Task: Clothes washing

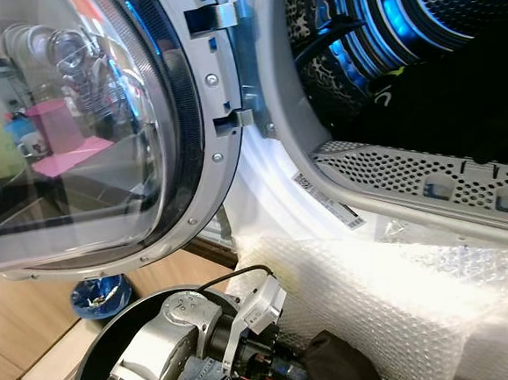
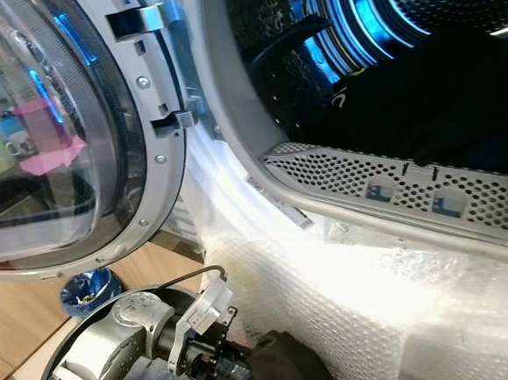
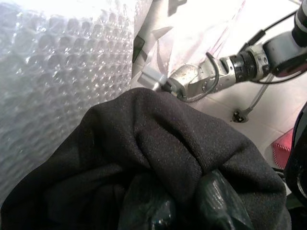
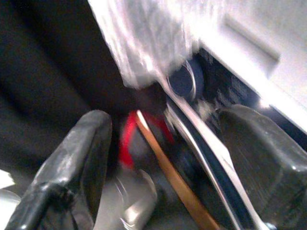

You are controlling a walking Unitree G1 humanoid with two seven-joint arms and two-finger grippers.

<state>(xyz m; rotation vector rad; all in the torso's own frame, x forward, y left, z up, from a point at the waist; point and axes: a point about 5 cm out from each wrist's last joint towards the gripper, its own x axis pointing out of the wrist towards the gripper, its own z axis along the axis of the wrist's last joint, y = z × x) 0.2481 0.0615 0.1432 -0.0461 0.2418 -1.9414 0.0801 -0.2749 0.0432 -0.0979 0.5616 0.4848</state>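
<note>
Fabric is what we are handling: the black garment (image 3: 158,158) is looking soft, light and floppy, so we are judging a bunched fold the best place to hold. Going left to right, we are seeing the open washer door (image 1: 100,132), then a dark round basket (image 1: 91,361) below it with blue denim (image 1: 198,379) inside. Our left gripper (image 3: 187,206) is pinching the black garment tight beside the bubble wrap (image 1: 404,301). Our right gripper (image 4: 158,158) is moving with fingers apart, empty. Farther right, the drum (image 1: 452,16) is already holding dark clothes (image 2: 440,96).
</note>
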